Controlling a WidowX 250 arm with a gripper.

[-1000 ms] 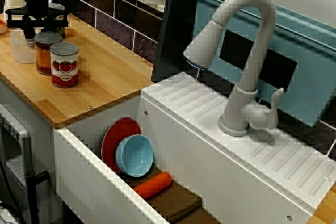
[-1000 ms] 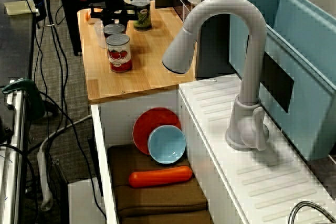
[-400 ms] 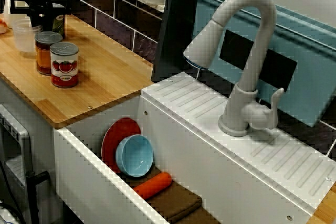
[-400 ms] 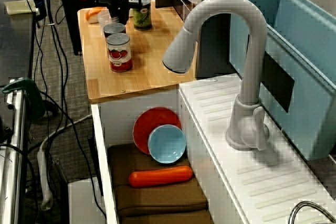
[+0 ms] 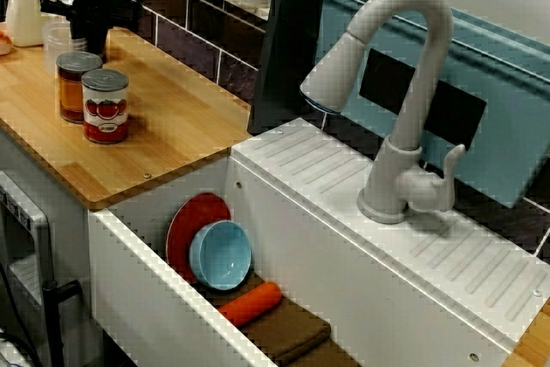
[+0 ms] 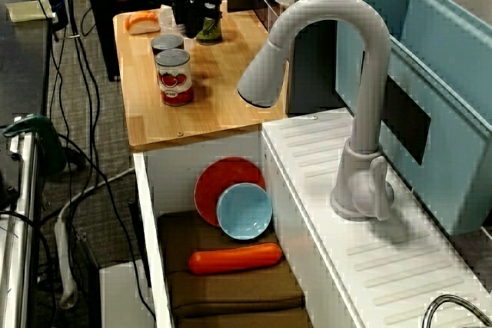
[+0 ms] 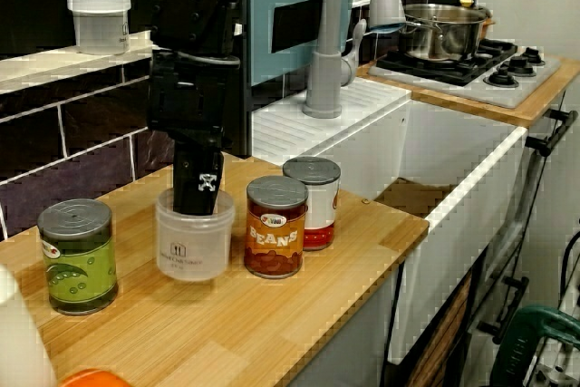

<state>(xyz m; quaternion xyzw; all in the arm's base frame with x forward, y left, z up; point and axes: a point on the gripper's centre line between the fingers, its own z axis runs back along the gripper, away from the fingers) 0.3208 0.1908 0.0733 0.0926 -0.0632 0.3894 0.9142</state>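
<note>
translucent plastic cup [image 7: 190, 251] is held just above the wooden tabletop [image 7: 299, 305], between the green-labelled pea can [image 7: 78, 256] on its left and the brown beans can [image 7: 276, 227] on its right. black gripper [image 7: 198, 195] hangs inside the cup's mouth; fingers apart or together: cannot tell.

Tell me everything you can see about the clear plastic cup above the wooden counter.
The clear plastic cup is short, round and milky-translucent, with an open mouth and a small dark printed mark on its front. It is held upright just above the wooden counter between the green-labelled can and the beans can, apart from the green one, very near the beans one. The black gripper reaches down into its mouth and holds it. Nothing else shows inside.
</note>
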